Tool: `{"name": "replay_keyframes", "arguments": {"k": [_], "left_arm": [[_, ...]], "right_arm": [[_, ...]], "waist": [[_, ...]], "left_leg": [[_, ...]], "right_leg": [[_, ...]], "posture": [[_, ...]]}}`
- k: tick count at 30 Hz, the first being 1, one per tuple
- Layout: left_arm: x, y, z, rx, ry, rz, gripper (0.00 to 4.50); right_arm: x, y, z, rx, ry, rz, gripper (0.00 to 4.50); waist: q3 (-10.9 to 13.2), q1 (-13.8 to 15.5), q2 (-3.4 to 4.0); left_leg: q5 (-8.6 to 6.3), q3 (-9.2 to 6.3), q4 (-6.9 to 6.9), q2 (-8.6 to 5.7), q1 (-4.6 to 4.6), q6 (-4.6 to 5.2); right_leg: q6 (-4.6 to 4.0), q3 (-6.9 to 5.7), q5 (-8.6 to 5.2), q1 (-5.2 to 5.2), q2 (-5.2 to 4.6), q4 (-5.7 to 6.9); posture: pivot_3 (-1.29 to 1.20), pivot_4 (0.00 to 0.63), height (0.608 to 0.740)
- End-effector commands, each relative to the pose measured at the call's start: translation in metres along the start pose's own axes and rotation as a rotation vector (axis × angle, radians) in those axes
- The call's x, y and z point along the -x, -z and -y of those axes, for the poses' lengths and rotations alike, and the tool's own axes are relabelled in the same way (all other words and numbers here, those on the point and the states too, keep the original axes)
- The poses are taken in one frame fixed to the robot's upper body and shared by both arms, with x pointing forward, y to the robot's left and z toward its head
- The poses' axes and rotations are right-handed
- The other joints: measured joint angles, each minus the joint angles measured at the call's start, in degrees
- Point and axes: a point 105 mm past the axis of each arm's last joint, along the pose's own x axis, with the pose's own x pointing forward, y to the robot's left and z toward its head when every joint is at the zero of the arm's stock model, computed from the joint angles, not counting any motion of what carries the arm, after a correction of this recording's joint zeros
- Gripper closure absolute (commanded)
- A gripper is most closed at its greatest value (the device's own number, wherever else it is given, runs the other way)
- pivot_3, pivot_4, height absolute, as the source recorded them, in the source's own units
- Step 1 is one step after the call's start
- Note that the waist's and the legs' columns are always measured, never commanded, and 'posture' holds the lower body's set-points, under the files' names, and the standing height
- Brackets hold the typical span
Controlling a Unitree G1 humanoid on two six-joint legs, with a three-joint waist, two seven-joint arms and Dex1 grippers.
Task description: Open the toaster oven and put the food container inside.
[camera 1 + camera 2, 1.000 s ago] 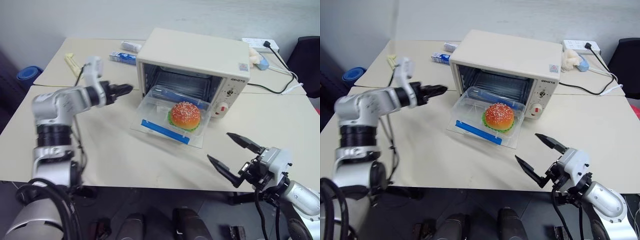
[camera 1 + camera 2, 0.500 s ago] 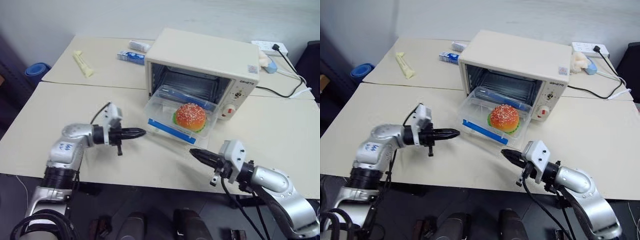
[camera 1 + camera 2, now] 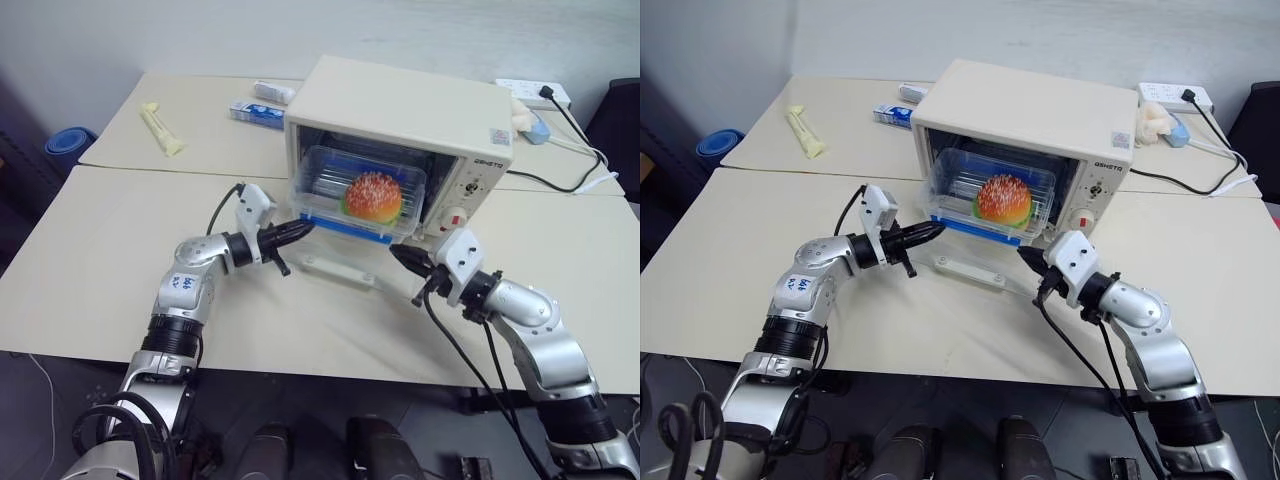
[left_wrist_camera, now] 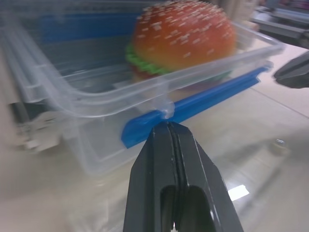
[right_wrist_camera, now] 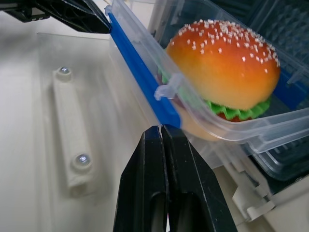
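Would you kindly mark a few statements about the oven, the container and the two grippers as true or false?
1. The toaster oven door is down. True.
2. The food container holds a burger. True.
3. The left gripper is wide open. False: its fingers are shut.
4. The container has a red strip along its front edge. False: the strip is blue.
5. The right gripper is shut, tips beside the container. True.
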Motion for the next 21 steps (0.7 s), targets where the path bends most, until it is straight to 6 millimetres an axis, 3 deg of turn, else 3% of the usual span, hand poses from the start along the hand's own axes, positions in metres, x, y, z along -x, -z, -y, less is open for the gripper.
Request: {"name": "replay_keyframes", "arguments": {"k": [1,8,13,16,21], "left_arm": [[-0.013,-0.020,-0.009,-0.026,-0.071,0.089,4.50],[-0.035,-0.029,-0.021,0.010,-0.162,0.153,4.50],[-0.033,-0.043,-0.014,-0.020,-0.083,0.190,4.50],[-0.007,-0.057,-0.005,-0.052,0.044,0.194,4.50],[0.069,-0.055,-0.002,-0.121,0.194,0.096,3.37]], "right_arm": [[-0.015,-0.007,0.013,0.025,0.071,0.045,4.43],[-0.041,-0.012,0.037,0.004,0.186,0.089,4.43],[-0.038,-0.020,0.023,-0.038,0.075,0.112,4.43],[-0.012,-0.032,0.013,-0.110,0.001,0.147,4.43],[0.044,-0.026,0.012,-0.101,-0.057,0.094,4.50]], "waist": [[0.00,0.04,0.00],[0.00,-0.39,0.00],[0.00,-1.13,0.00],[0.00,-1.25,0.01],[0.01,-1.63,0.04]], "left_leg": [[0.00,0.01,0.00,0.00,-0.01,0.00],[0.02,0.09,-0.04,-0.03,-0.04,-0.03],[0.02,0.13,-0.04,-0.02,-0.05,-0.03],[0.02,0.03,-0.13,0.07,-0.11,-0.05],[-0.03,0.03,-0.24,0.13,-0.21,-0.11]], "right_leg": [[0.00,-0.02,0.00,0.00,0.00,0.00],[0.01,-0.08,0.01,-0.10,-0.01,0.03],[0.02,-0.09,0.01,-0.10,-0.01,0.09],[0.02,0.00,0.01,-0.14,0.02,0.22],[0.01,0.12,0.01,-0.22,0.04,0.08]], "posture": [[0.00,0.150,0.740],[0.00,0.150,0.740],[0.00,0.150,0.740],[0.00,0.150,0.740],[0.00,0.150,0.740]]}}
